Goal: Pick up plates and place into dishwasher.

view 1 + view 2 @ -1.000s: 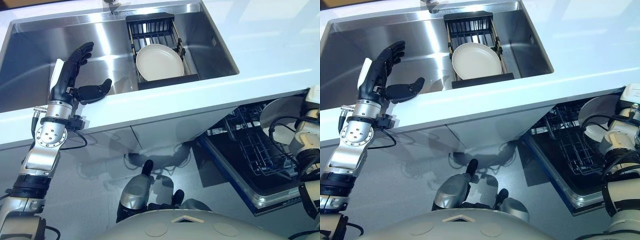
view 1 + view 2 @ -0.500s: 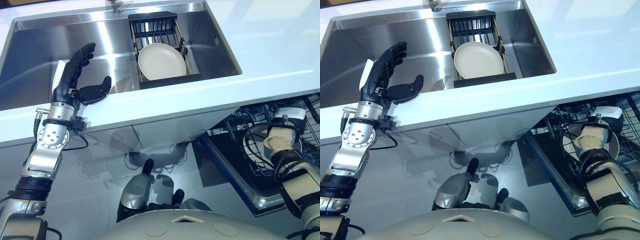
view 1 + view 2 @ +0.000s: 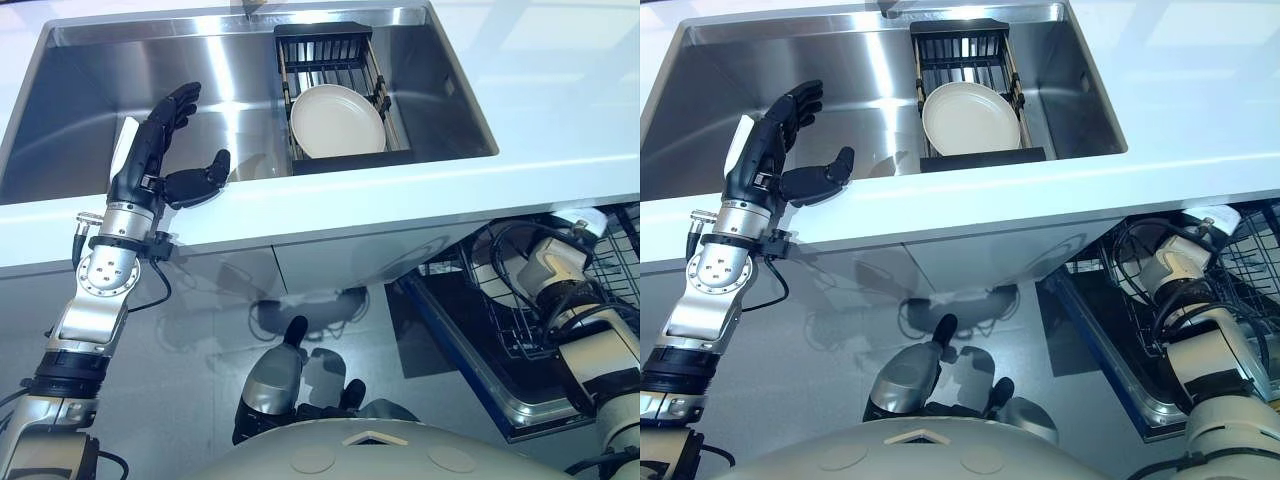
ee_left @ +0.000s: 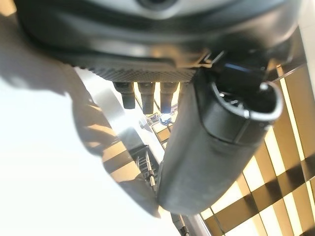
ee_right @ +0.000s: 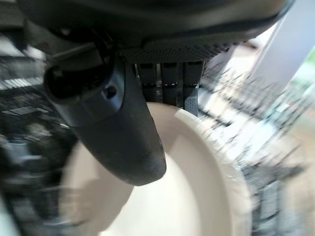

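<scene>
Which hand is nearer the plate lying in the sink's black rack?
Left. The left hand hovers open over the sink beside the rack's plate; the right hand is down in the dishwasher, pinching another plate.

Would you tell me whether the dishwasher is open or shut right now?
Open: the dishwasher door is down and its wire rack is exposed under the counter, beside the right hand.

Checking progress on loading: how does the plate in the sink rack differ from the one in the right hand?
The plate in the sink rack lies untouched, while the plate in the right hand is pinched by the right hand. The first sits in the sink; the second is among dishwasher rack wires. Both look cream and round.
</scene>
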### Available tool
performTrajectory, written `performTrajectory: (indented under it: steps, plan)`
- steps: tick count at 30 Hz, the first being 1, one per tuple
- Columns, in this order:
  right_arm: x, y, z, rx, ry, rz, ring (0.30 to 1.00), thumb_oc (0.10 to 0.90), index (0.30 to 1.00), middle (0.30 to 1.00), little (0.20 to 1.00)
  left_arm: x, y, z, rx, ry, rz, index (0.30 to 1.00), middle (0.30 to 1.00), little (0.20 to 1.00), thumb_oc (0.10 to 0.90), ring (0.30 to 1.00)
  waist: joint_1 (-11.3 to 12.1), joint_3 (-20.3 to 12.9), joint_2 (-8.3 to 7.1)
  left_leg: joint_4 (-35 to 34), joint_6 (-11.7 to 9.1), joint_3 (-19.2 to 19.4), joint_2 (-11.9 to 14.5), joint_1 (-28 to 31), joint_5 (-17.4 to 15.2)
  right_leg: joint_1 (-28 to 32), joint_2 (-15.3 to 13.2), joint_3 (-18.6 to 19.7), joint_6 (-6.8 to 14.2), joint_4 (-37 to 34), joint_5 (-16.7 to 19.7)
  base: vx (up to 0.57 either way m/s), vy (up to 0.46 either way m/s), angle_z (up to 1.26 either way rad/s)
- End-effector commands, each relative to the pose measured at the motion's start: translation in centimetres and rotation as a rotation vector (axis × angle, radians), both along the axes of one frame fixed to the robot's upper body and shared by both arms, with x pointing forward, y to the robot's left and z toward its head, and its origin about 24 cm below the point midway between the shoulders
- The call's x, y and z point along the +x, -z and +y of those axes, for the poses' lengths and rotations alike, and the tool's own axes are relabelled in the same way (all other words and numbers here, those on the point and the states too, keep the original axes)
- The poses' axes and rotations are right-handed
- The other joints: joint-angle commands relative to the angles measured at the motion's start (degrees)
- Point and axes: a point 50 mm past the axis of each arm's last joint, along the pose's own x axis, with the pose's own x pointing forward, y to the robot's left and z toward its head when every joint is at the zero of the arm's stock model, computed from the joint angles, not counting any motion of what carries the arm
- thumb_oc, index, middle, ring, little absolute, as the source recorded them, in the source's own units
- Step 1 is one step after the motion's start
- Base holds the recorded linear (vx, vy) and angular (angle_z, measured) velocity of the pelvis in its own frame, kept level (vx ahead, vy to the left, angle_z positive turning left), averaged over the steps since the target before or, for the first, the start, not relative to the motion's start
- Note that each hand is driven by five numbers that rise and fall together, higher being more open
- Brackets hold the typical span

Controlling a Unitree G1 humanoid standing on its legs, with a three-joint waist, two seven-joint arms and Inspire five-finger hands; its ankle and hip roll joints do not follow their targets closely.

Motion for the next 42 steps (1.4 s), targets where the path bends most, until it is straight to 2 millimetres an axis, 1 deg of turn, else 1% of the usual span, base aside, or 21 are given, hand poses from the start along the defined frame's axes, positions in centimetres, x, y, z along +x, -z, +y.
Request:
performTrajectory:
  steps: [1, 3, 4, 7, 9, 10, 11, 13, 14, 16, 17, 21, 24, 25, 27, 30, 32, 35, 36, 39, 42]
  plan:
    - [1.3, -5.4, 0.0, -0.109, -0.075, -0.332, 0.9, 0.8, 0.9, 0.9, 0.9, -1.5, -1.3, -0.5, 0.016, 0.033, -0.117, 0.9, 0.9, 0.9, 0.8, 0.9, -1.7, -5.3, -0.5, 1.0, 3.2, 4.3, -1.6, 3.1, -7.1, -8.5, 1.5, 2.8, 1.7, 9.4, 1.0, -0.02, 0.048, -0.19]
    - [0.8, -5.8, 0.2, -0.076, -0.098, -0.422, 0.9, 0.8, 0.9, 0.9, 0.9, -1.7, -0.8, -0.3, 0.008, 0.012, -0.113, 0.9, 0.9, 0.9, 0.8, 0.9, -2.6, -5.5, -0.53, 0.6, 3.3, 5.0, -1.6, 3.7, -7.4, -8.4, 1.5, 3.3, 2.0, 8.7, 1.5, -0.03, 0.071, -0.14]
    - [0.3, -6.0, 0.4, -0.028, -0.108, -0.484, 0.9, 0.8, 0.9, 0.9, 0.9, -1.9, -0.5, -0.3, 0.001, -0.005, -0.112, 0.9, 0.9, 0.9, 0.8, 0.9, -3.2, -5.7, -0.57, 0.3, 3.6, 5.5, -1.5, 4.2, -7.7, -8.3, 1.5, 3.8, 2.2, 8.2, 1.7, -0.03, 0.078, -0.06]
    - [-0.8, -6.3, 0.4, 0.037, -0.122, -0.577, 0.9, 0.8, 0.9, 0.9, 0.9, -2.2, 0.0, 0.0, -0.01, -0.041, -0.107, 0.9, 0.9, 0.9, 0.8, 0.9, -4.5, -6.2, -0.5, -0.1, 3.8, 6.7, -1.4, 5.3, -8.2, -8.1, 1.5, 4.5, 2.6, 7.4, 2.2, -0.02, 0.069, -0.07]
    - [-1.9, -6.2, 0.5, 0.097, -0.131, -0.638, 0.9, 0.8, 0.9, 0.9, 0.9, -2.6, 0.4, 0.3, -0.025, -0.071, -0.105, 0.9, 0.9, 0.9, 0.8, 0.9, -5.7, -6.7, -0.38, -0.7, 4.0, 7.5, -1.4, 6.3, -8.7, -7.9, 1.6, 5.0, 2.8, 7.0, 2.3, -0.02, 0.078, -0.15]
    - [-2.3, -6.1, 0.5, 0.114, -0.129, -0.658, 0.9, 0.8, 0.9, 0.9, 0.9, -2.6, 0.5, 0.3, -0.026, -0.077, -0.103, 0.9, 0.9, 0.9, 0.8, 0.9, -5.9, -6.8, -0.35, -0.8, 4.1, 7.8, -1.4, 6.5, -8.8, -7.8, 1.6, 5.2, 2.9, 7.0, 2.3, -0.06, 0.083, -0.22]
    - [-3.0, -6.1, 0.6, 0.13, -0.136, -0.696, 0.9, 0.8, 0.9, 0.9, 0.9, -2.8, 0.8, 0.4, -0.033, -0.096, -0.1, 0.9, 0.9, 0.9, 0.8, 0.9, -6.7, -7.2, -0.31, -0.7, 4.2, 8.3, -1.4, 6.4, -8.7, -8.1, 1.5, 5.5, 2.9, 6.9, 2.7, -0.05, 0.067, -0.19]
    - [-3.7, -5.9, 0.8, 0.165, -0.131, -0.727, 0.9, 0.8, 0.9, 0.9, 0.9, -3.1, 1.1, 0.7, -0.039, -0.115, -0.094, 0.9, 0.9, 0.9, 0.8, 0.9, -7.4, -7.6, -0.23, -1.2, 4.3, 8.9, -1.3, 7.5, -9.4, -7.6, 1.5, 5.8, 3.0, 6.9, 2.1, -0.02, 0.052, -0.1]
    - [-4.0, -5.9, 0.8, 0.172, -0.131, -0.737, 0.9, 0.8, 0.9, 0.9, 0.9, -3.2, 1.2, 0.8, -0.041, -0.123, -0.093, 0.9, 0.9, 0.9, 0.8, 0.9, -7.8, -7.7, -0.2, -1.0, 4.3, 9.2, -1.3, 7.3, -9.1, -7.9, 1.4, 5.9, 2.9, 6.9, 2.5, 0.02, 0.043, -0.1]
    - [-4.9, -5.4, 1.0, 0.251, -0.111, -0.793, 0.9, 0.8, 0.9, 0.9, 0.9, -3.5, 1.6, 1.1, -0.052, -0.148, -0.086, 0.9, 0.9, 0.9, 0.8, 0.9, -9.1, -8.3, -0.05, -1.4, 4.4, 10.0, -1.3, 8.4, -9.9, -7.6, 1.4, 6.5, 3.1, 7.0, 1.9, -0.02, 0.061, -0.09]
    - [-5.4, -5.4, 1.1, 0.286, -0.103, -0.836, 0.9, 0.8, 0.9, 0.9, 0.9, -3.6, 1.8, 1.2, -0.054, -0.16, -0.084, 0.9, 0.9, 0.9, 0.8, 0.9, -9.7, -8.5, 0.05, -1.2, 4.4, 10.6, -1.3, 8.4, -9.8, -7.8, 1.4, 6.7, 3.0, 6.9, 2.3, -0.06, 0.06, -0.12]
    - [-6.4, -5.3, 1.3, 0.411, -0.054, -0.973, 0.9, 0.8, 0.9, 0.9, 0.9, -3.7, 2.3, 1.3, -0.066, -0.189, -0.081, 0.9, 0.9, 0.9, 0.8, 0.9, -11.3, -9.1, 0.33, -1.1, 4.4, 12.0, -1.5, 9.2, -10.7, -7.6, 1.3, 7.4, 3.0, 6.5, 2.3, -0.03, 0.034, -0.11]
    - [-6.8, -5.6, 1.2, 0.443, -0.014, -1.083, 0.9, 0.8, 0.9, 0.9, 0.9, -3.6, 2.5, 1.3, -0.074, -0.205, -0.083, 0.9, 0.9, 0.9, 0.8, 0.9, -12.0, -9.6, 0.63, -0.9, 4.3, 13.0, -1.5, 9.7, -11.3, -7.4, 1.2, 7.6, 3.1, 6.0, 2.5, -0.02, 0.017, -0.18]
    - [-6.8, -5.6, 1.2, 0.445, -0.009, -1.089, 0.9, 0.8, 0.9, 0.9, 0.9, -3.6, 2.5, 1.3, -0.075, -0.206, -0.082, 0.9, 0.9, 0.9, 0.8, 0.9, -12.0, -9.7, 0.67, -0.8, 4.3, 13.1, -1.5, 9.7, -11.4, -7.4, 1.2, 7.6, 3.1, 5.9, 2.5, -0.02, 0.011, -0.09]
    - [-7.1, -5.7, 1.1, 0.487, 0.024, -1.163, 0.9, 0.8, 0.9, 0.9, 0.9, -3.6, 2.6, 1.4, -0.078, -0.212, -0.082, 0.9, 0.9, 0.9, 0.8, 0.9, -12.4, -10.0, 0.9, -0.5, 4.3, 13.7, -1.6, 9.9, -11.8, -7.3, 1.1, 7.7, 3.1, 5.8, 2.4, -0.03, 0.006, -0.12]
    - [-7.1, -5.3, 1.6, 0.591, 0.032, -1.206, 0.9, 0.8, 0.9, 0.9, 0.9, -3.4, 2.7, 1.4, -0.067, -0.215, -0.08, 0.9, 0.9, 0.9, 0.8, 0.9, -12.9, -10.5, 1.19, 0.0, 4.4, 14.2, -1.6, 9.9, -12.4, -7.4, 1.0, 8.0, 3.0, 6.1, 2.0, -0.04, 0.004, -0.1]
    - [-7.0, -4.9, 2.3, 0.698, 0.005, -1.219, 0.9, 0.8, 0.9, 0.9, 0.9, -3.2, 2.4, 1.2, -0.026, -0.207, -0.083, 0.9, 0.9, 0.9, 0.8, 0.9, -13.5, -10.8, 1.44, 0.5, 4.4, 14.6, -1.6, 9.8, -12.7, -7.7, 0.9, 8.2, 2.9, 6.8, 1.5, -0.04, 0.017, -0.22]
    - [-6.7, -4.2, 4.1, 0.881, -0.094, -1.197, 0.9, 0.8, 0.9, 0.9, 0.9, -2.7, 1.4, 1.3, 0.091, -0.197, -0.103, 0.9, 0.9, 0.9, 0.8, 0.9, -14.5, -11.2, 1.94, 1.3, 4.6, 15.0, -1.6, 10.1, -13.6, -7.8, 0.7, 8.6, 2.8, 8.0, 0.3, -0.03, 0.025, -0.18]
    - [-6.5, -3.9, 4.8, 0.969, -0.143, -1.165, 0.9, 0.8, 0.9, 0.9, 0.9, -2.5, 0.9, 1.4, 0.127, -0.194, -0.115, 0.9, 0.9, 0.9, 0.8, 0.9, -14.9, -11.4, 2.17, 1.7, 4.6, 15.2, -1.6, 9.9, -13.8, -8.0, 0.6, 8.7, 2.7, 8.4, 0.1, -0.05, 0.031, -0.24]
    - [-6.4, -3.6, 6.0, 1.096, -0.239, -1.135, 0.9, 0.8, 0.9, 0.9, 0.9, -1.9, -0.7, 2.1, 0.194, -0.216, -0.146, 0.9, 0.9, 0.9, 0.8, 0.9, -15.9, -11.5, 2.67, 2.3, 4.7, 15.6, -1.7, 9.7, -14.0, -8.5, 0.5, 9.1, 2.5, 9.0, -0.2, -0.04, 0.037, -0.18]
    - [-6.8, -3.4, 6.9, 1.273, -0.345, -1.12, 0.9, 0.8, 0.9, 0.9, 0.9, -1.1, -2.6, 3.3, 0.253, -0.268, -0.159, 0.9, 0.9, 0.9, 0.8, 0.9, -17.5, -12.0, 3.38, 2.0, 4.7, 16.3, -1.8, 9.7, -14.0, -9.0, 0.6, 9.9, 2.6, 9.1, -0.2, -0.03, 0.05, -0.15]
